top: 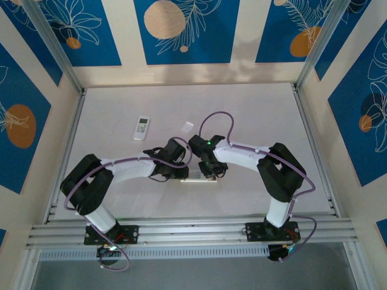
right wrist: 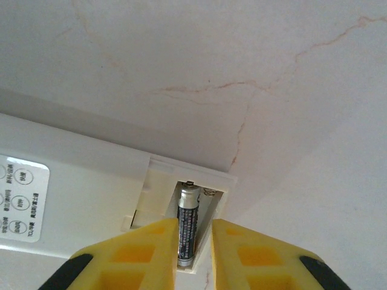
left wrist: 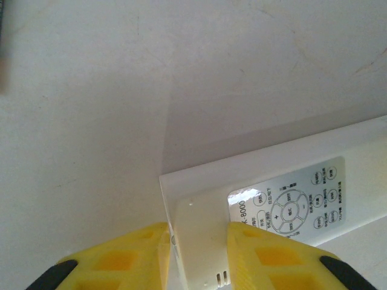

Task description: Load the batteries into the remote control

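Observation:
The white remote control lies back side up on the table between my two arms. My left gripper is shut on one end of the remote control, beside its printed label. At the other end the battery compartment is uncovered. One dark battery with a silver tip lies in its left slot. The right slot shows a bare spring. My right gripper hovers over that battery, slightly open. Its left finger is at the cell's side, with a gap on the right.
A second white remote lies farther back on the left. A small white cover piece rests behind the arms near the middle. The table is pale with thin cracks, framed by metal rails and patterned walls.

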Tool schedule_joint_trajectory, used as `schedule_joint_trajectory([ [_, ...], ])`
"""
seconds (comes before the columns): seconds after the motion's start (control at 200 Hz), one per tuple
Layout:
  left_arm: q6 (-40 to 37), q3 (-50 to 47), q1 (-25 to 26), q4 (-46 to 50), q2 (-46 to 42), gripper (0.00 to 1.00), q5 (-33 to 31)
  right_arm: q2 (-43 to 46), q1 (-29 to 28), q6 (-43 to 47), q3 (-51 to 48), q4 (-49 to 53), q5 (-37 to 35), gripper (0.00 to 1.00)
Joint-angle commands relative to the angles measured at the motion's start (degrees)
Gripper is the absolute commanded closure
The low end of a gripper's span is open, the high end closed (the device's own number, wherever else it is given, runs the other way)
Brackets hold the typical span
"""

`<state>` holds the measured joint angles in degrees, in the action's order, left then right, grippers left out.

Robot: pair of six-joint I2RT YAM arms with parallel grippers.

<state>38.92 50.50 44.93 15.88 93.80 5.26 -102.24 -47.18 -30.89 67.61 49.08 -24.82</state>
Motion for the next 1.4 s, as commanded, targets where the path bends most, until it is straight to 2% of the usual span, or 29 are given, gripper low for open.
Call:
schedule_joint_trajectory([
  [0.0,-0.68,-0.28,0.58,2.06,-0.33,0.69,-1.21,-0.91,-0.2,-0.04,-0.52,-0.95,1.39,0.79],
  [0.425,-0.95,-0.05,0.54,2.3,-0.06,0.69,-1.3,-3.91,0.05,0.21,-3.12,-0.98,5.8,0.79],
  [0.525,-0.95,-0.23,0.53,2.43,-0.33,0.69,-1.48,-3.94,0.7,1.57,-3.63,0.65,7.86,0.84],
  [0.605,-0.93,-0.33,0.62,2.34,-0.37,0.69,-1.48,-4.2,1.35,2.28,-3.13,3.72,6.32,0.85],
  [0.715,-0.77,-0.23,0.61,2.17,-0.25,0.69,-1.37,-4.86,1.44,3.57,-2.41,6.46,2.65,0.81],
  [0.85,-0.76,0.12,0.63,2.22,-0.19,0.69,-1.21,-7.13,1.39,5.28,-1.9,6.57,4.33,0.71],
  [0.99,-0.82,-0.34,0.6,2.47,-0.86,0.69,-1.65,-11.54,0.45,6.9,-0.62,8.8,1.52,0.69],
  [1.245,-0.79,-0.46,0.6,2.39,-0.87,0.69,-1.7,-17.72,1.21,5.85,1.08,12.3,2.22,0.81],
  [1.32,-0.94,-0.32,0.61,2.27,-0.76,0.69,-1.74,-17.31,1.29,4.92,1.14,12.32,2.73,0.8],
  [1.395,-1.02,-0.18,0.65,2.33,-0.64,0.69,-1.58,-17.72,1.47,3.24,1.78,14.33,-0.45,0.8],
])
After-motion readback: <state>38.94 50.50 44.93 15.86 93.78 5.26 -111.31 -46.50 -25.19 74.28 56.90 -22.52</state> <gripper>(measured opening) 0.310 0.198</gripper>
